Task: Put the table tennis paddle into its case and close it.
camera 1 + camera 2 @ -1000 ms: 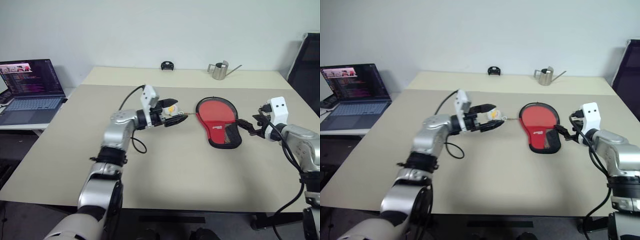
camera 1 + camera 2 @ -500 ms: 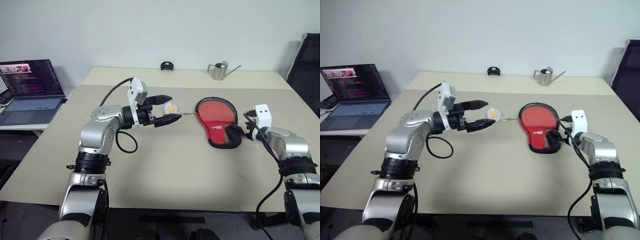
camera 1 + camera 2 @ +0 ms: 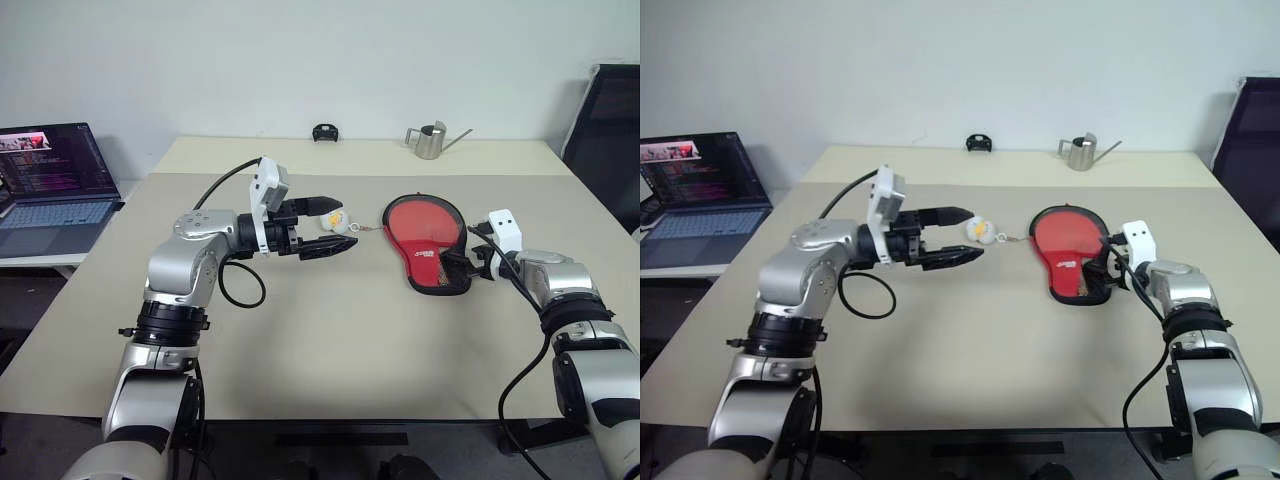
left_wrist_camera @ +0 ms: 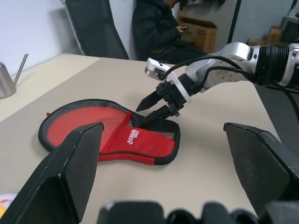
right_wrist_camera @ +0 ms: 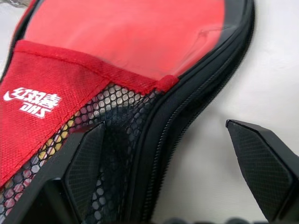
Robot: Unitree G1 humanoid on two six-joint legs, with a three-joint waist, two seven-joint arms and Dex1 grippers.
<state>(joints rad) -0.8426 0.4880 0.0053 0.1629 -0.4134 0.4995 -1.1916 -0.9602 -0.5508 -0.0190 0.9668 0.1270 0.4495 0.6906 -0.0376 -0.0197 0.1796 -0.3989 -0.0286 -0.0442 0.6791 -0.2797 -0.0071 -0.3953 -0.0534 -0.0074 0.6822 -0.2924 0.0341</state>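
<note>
The right gripper [image 3: 468, 262], fingers spread and holding nothing, sits at the narrow mesh end of the case [image 3: 425, 241], which lies flat on the table [image 3: 330, 330]. The left gripper [image 3: 338, 226], also spread and empty, hovers well to the case's left, beside a small white-and-yellow ball charm [image 3: 335, 218] tethered to the case's round end.

head stereo: high, forward-down over table [image 3: 330, 330] | wrists: low, near case [image 5: 117, 65]

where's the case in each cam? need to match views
Left eye: the case, right of centre, by the right gripper.
Right eye: case, right of centre.
Left wrist: lying left of centre.
Right wrist: close up.
Shared landmark: its white logo.
</note>
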